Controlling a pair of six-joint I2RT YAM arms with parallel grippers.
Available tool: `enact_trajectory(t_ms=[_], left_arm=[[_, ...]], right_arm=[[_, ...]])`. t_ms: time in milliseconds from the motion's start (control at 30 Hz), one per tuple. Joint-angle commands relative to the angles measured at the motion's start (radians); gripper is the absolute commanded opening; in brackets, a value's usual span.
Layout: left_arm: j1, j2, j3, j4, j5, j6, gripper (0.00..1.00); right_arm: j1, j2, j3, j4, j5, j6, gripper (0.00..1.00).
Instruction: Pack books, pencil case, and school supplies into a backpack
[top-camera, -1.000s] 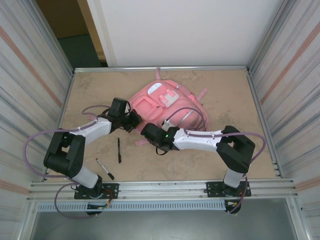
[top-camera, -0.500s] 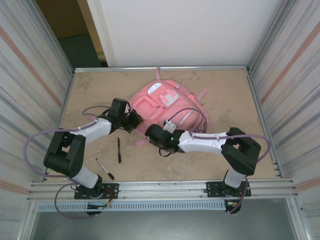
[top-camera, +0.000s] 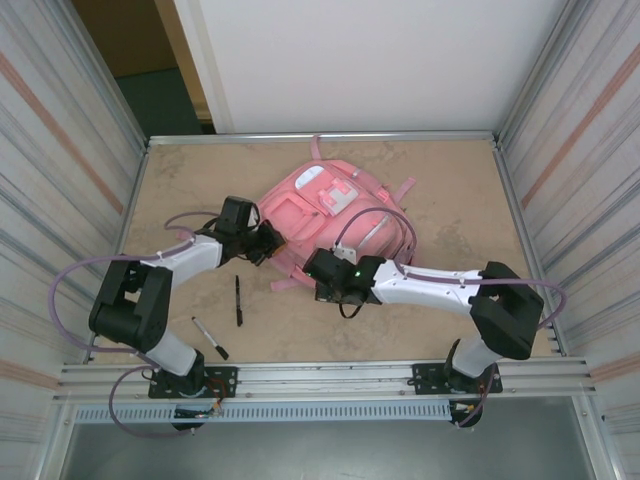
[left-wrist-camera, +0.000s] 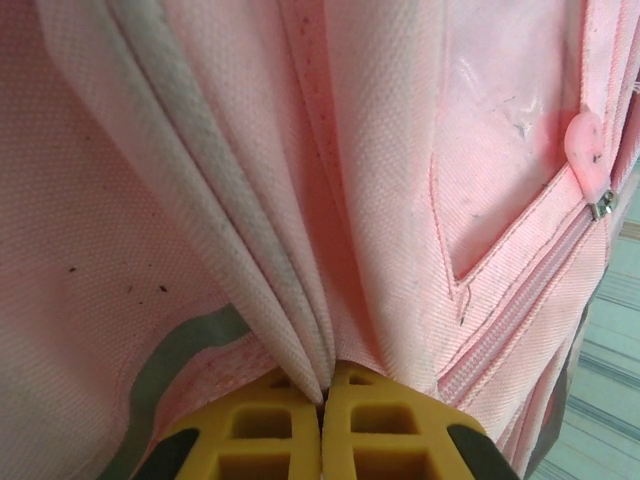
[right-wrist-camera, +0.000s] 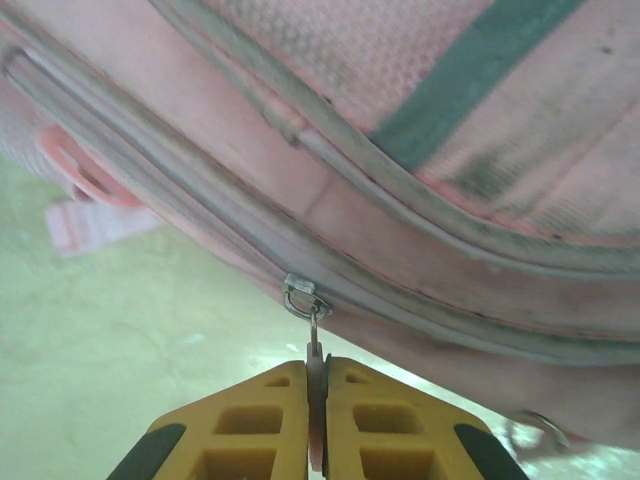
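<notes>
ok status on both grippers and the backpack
Left gripper shut on backpack fabric. Right gripper shut on zip pull. Two pens loose on table, nothing blocking.

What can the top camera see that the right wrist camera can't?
Top view: a black pen and a white-tipped black pen lying on the table, and the left end effector at the backpack's left edge.
Right wrist view: close up, the right end effector is shut on a thin zipper pull.
Both: the pink backpack and the right end effector.
</notes>
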Motion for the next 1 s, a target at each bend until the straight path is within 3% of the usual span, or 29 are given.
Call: enact_trajectory(t_ms=[0, 133, 300, 467, 800, 900, 967], left_arm=[[0.022, 0.029, 0.038, -0.004, -0.008, 0.032, 0.02], [0.022, 0.030, 0.035, 0.001, 0.002, 0.021, 0.02], [0.017, 0.016, 0.025, 0.004, 0.017, 0.014, 0.02], [0.012, 0.004, 0.011, 0.005, 0.008, 0.008, 0.02], [0.012, -0.001, -0.008, 0.019, 0.017, 0.001, 0.02], [0.012, 0.000, -0.013, 0.029, 0.016, -0.005, 0.02], [0.010, 0.001, -0.006, 0.021, 0.021, 0.004, 0.02]], right_arm=[[-0.011, -0.053, 0.017, -0.187, -0.050, -0.131, 0.07], [-0.028, -0.068, 0.010, -0.184, -0.098, -0.170, 0.17], [-0.037, -0.095, -0.017, -0.089, -0.170, -0.104, 0.35], [-0.031, -0.079, -0.018, -0.070, -0.140, -0.039, 0.49], [-0.032, 0.007, 0.012, -0.119, -0.089, -0.031, 0.49], [-0.032, 0.020, 0.018, -0.120, -0.071, -0.035, 0.41], [-0.035, 0.026, 0.013, -0.104, -0.054, -0.041, 0.27]])
